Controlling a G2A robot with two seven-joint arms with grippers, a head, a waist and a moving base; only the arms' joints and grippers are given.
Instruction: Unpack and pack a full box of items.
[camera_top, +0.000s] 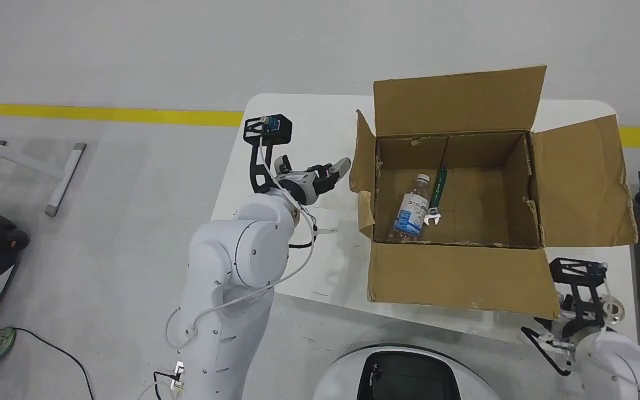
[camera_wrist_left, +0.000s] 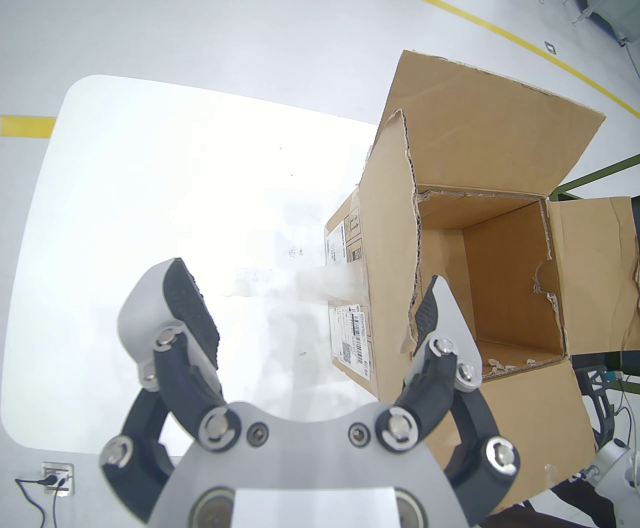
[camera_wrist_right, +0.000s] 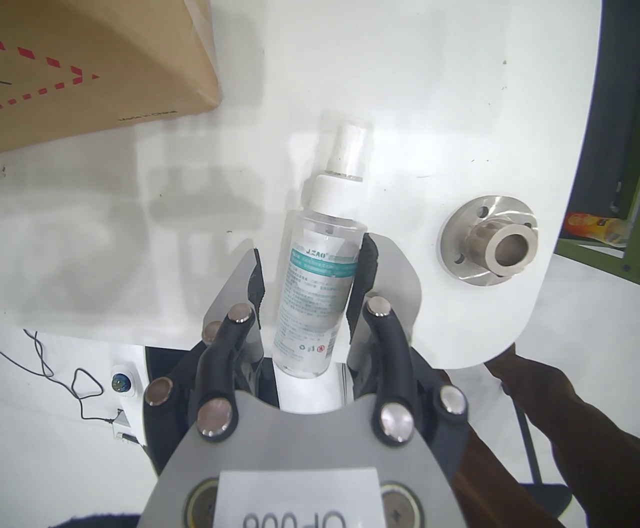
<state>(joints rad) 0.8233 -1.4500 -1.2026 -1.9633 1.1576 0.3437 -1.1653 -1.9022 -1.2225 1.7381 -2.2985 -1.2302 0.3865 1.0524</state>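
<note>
An open cardboard box (camera_top: 450, 275) stands on the white table (camera_top: 300, 120) with its flaps spread. Inside lie a clear water bottle (camera_top: 411, 210) and a green-handled tool (camera_top: 438, 195). My left gripper (camera_top: 315, 172) hovers open beside the box's left flap, with nothing between its fingers (camera_wrist_left: 190, 300); from that wrist the box (camera_wrist_left: 495, 280) shows its bare far corner. At the table's front right corner, my right gripper (camera_wrist_right: 314, 255) is part open around a clear spray bottle (camera_wrist_right: 320, 280) with a white nozzle, which points toward the box (camera_wrist_right: 100, 65).
A round metal flange (camera_wrist_right: 492, 245) lies on the table close to the right gripper, near the rounded table edge. Bare table stretches to the left of the box. A yellow floor line (camera_top: 120, 114) runs behind the table.
</note>
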